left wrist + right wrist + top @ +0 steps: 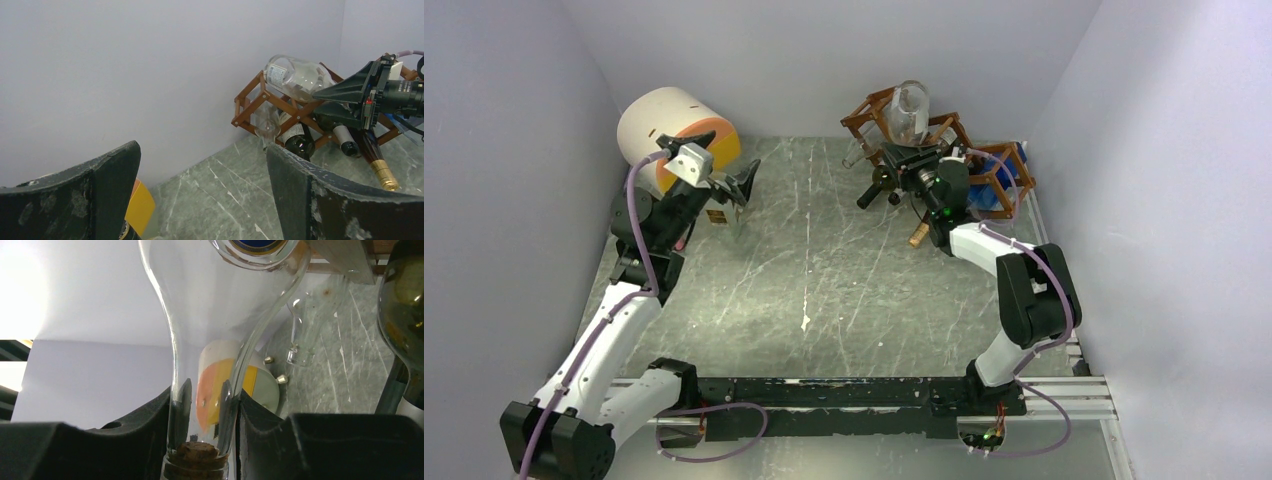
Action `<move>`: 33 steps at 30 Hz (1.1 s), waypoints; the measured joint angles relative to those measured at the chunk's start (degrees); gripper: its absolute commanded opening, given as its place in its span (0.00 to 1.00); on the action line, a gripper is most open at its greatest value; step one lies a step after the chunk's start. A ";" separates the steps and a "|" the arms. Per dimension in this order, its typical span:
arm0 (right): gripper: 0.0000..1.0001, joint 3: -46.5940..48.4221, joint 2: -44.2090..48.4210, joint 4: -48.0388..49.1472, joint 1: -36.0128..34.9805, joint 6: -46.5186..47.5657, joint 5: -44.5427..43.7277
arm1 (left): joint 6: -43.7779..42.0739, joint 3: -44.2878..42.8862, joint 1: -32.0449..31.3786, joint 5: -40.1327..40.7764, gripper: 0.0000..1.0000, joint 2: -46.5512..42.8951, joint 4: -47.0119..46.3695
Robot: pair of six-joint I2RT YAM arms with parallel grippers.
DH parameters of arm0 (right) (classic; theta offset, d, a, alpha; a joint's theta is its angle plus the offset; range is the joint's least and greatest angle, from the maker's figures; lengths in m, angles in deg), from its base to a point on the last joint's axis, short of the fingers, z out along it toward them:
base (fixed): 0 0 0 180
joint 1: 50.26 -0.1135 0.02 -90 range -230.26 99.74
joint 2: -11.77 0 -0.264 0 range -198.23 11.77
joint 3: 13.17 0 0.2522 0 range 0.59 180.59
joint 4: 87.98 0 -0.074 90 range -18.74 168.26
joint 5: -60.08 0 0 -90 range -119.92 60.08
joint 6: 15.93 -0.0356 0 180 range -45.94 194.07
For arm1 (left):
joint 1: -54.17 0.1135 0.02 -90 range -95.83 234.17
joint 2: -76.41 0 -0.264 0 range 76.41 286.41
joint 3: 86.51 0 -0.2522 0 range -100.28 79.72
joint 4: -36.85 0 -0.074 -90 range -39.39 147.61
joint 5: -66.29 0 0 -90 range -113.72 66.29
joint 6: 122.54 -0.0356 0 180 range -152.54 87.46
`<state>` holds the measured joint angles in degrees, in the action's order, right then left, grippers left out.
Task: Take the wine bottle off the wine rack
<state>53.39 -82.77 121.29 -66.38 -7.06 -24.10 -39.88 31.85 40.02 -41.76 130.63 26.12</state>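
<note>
**Right pincer gripping a clear wine bottle by the neck at the rack**

The wine rack (pixel 861 112), a reddish-brown wooden lattice, stands at the far right of the grey counter (pixel 824 280). A clear wine bottle (pixel 295 75) lies tilted in its top notch, with its base pointing away from the right arm. The right pincer (pixel 206 412) is clamped on the bottle's narrow neck, just above the cork (pixel 196 452), with one pad on each side of the glass.

The left pincer (pixel 742 186) hangs well away at the far left, its fingers spread wide and holding nothing. It is beside a white-and-orange cylinder (pixel 674 135).

The step in hand looks like drawing the bottle out. This is probably best done by pulling straight back along the bottle's length. The grip should stay firm, as smooth glass may slip. Lifting slightly should clear the wood, so the rack and the dark bottles (pixel 299 142) below are not dragged along.
</note>
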 measured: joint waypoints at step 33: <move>0.00 -2.67 13.64 -7.19 0.74 0.09 2.12 | -4.35 0.87 -6.80 1.44 0.99 1.14 0.57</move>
<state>50.72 -69.13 114.10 -65.63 -6.97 -21.98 -44.22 32.72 33.22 -40.32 131.77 26.68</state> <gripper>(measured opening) 0.383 0.992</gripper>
